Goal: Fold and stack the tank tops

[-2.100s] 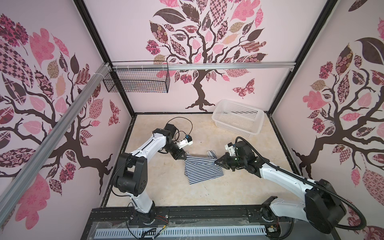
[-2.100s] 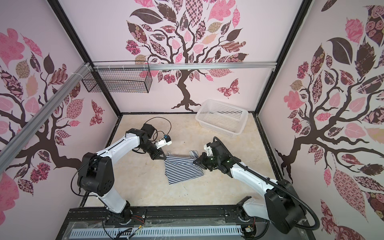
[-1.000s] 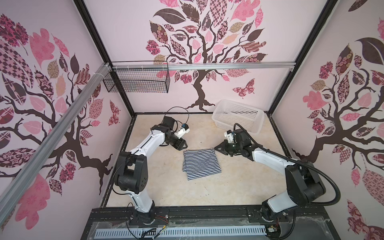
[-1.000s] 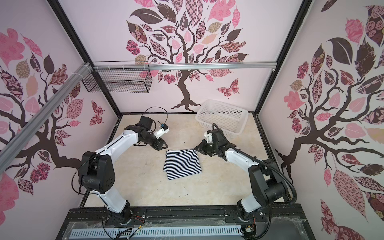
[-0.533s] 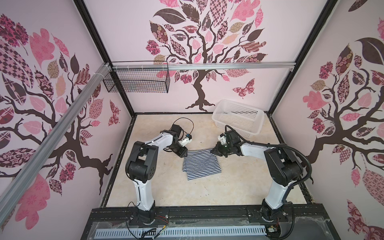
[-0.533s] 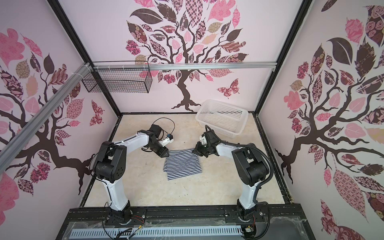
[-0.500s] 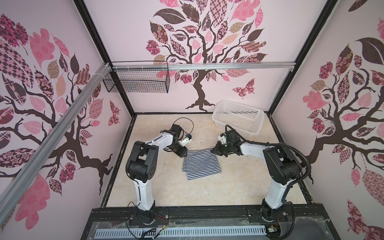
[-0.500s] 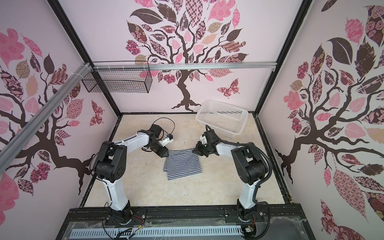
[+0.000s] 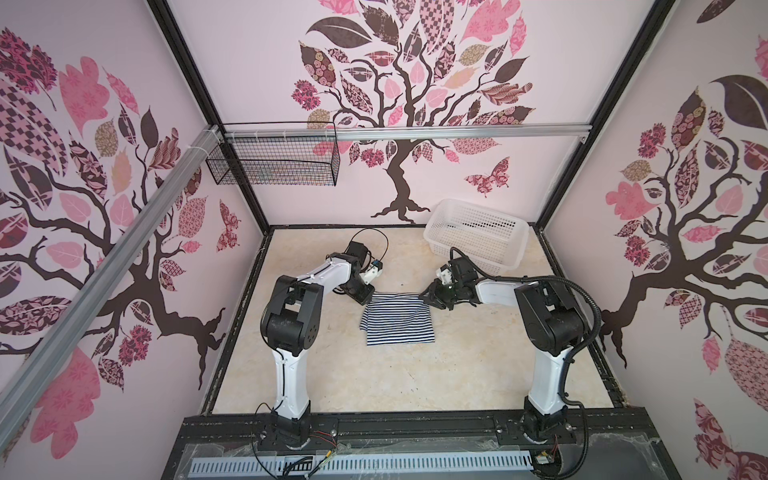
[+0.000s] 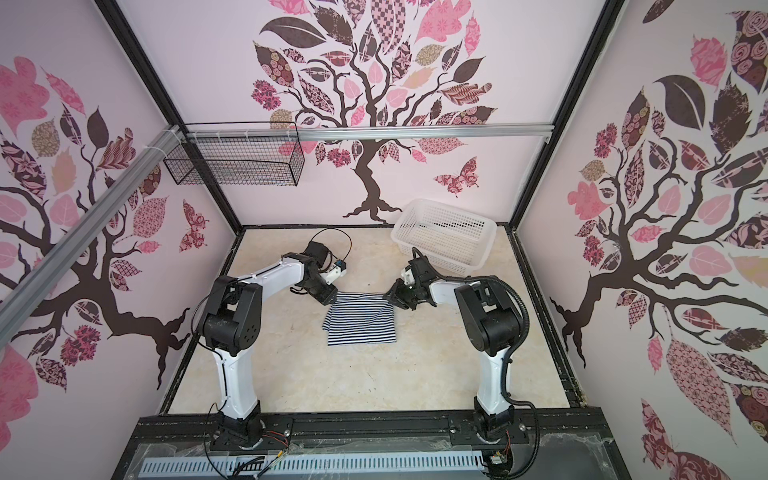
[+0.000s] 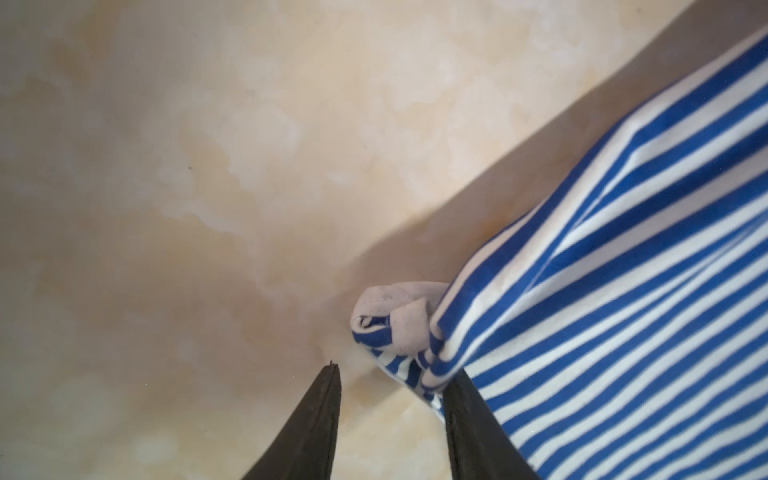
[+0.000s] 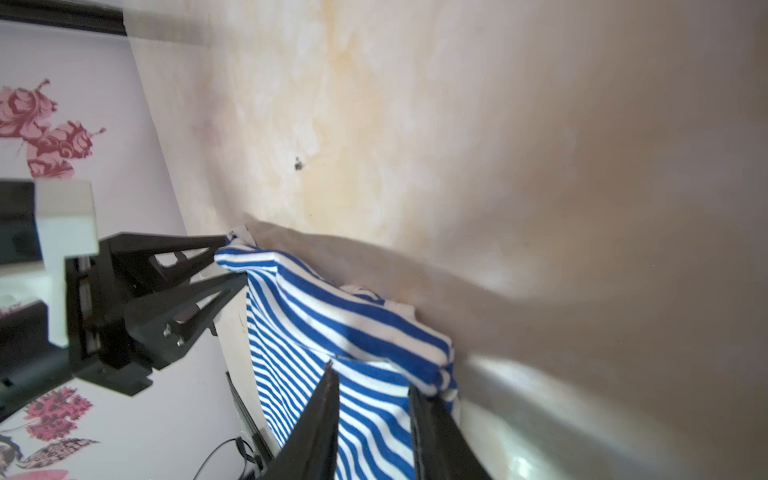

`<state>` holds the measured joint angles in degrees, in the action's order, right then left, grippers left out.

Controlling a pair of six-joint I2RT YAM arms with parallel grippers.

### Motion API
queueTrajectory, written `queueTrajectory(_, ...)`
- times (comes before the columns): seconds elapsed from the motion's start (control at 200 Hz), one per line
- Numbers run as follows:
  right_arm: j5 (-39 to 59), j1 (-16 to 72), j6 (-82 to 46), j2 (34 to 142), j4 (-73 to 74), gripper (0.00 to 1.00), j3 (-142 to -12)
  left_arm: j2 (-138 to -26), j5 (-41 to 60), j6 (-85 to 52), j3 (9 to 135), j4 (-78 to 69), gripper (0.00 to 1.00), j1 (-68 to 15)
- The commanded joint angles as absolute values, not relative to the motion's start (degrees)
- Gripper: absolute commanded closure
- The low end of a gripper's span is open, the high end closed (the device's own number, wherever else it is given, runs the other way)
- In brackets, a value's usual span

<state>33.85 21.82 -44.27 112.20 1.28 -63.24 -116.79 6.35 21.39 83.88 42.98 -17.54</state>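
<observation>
The beige marbled table [image 9: 332, 374] fills the lower centre of both top views. A white perforated basket [image 9: 473, 249] sits at its upper right corner. The folded navy-and-white striped tank top [image 9: 399, 322] lies mid-table, just below frame centre, its upper edge lifted between the grippers. The left gripper [image 9: 368, 296] is at that edge's left corner, jaws partway apart, with the bunched white-edged corner against one finger, unpinched. The right gripper [image 9: 424, 297] is at the right corner, jaws narrowly apart over striped cloth
</observation>
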Motion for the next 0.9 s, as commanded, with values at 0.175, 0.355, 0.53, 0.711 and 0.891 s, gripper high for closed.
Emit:
queueTrajectory(0.175,32.0,27.6,-40.1,101.2,-8.4,0.48,-64.9,-109.0,6.5,20.0,87.5,46.2,0.51,-16.1)
queueTrajectory(0.355,29.3,29.6,-41.0,92.8,-9.9,0.45,-62.9,-98.0,7.5,18.7,83.0,45.3,0.45,-16.0)
queueTrajectory(0.53,27.2,29.6,-41.1,86.2,-10.6,0.44,-58.5,-89.8,9.3,19.2,75.5,44.1,0.44,-16.2)
queueTrajectory(0.711,25.4,29.6,-40.5,83.7,-12.5,0.43,-55.9,-85.5,7.6,19.3,70.5,41.9,0.44,-16.2)
queueTrajectory(0.891,24.4,29.6,-40.5,82.1,-12.6,0.42,-53.0,-85.0,9.5,19.7,68.9,43.4,0.44,-16.8)
